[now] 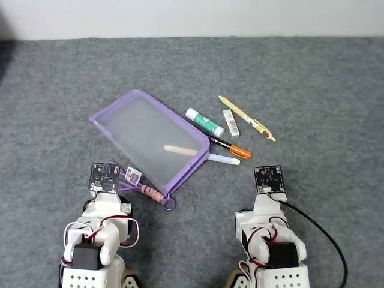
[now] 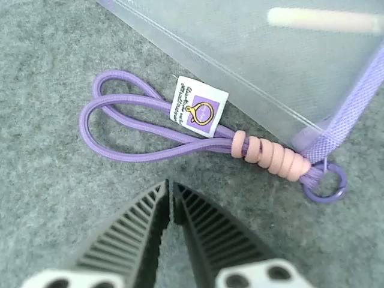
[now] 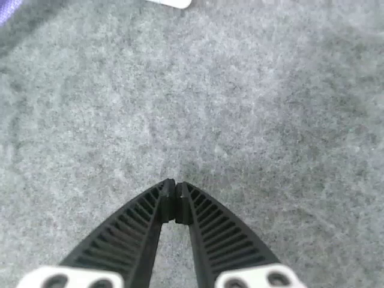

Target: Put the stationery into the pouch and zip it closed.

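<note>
Left hand (image 2: 171,195) and right hand (image 3: 175,198) are closed, empty; the right should open and pinch the orange-capped black marker (image 1: 230,146) mid-barrel, beside the translucent purple pouch (image 1: 138,126)

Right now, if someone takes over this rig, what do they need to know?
Left gripper shut, empty, by the strap of the pouch.
Right gripper shut, empty, over bare mat.
Done: nothing inside the pouch yet.
Glue stick, eraser, yellow pen, orange-capped marker and white pen lie outside, to its right.
To do: load those five, zip closed.
</note>
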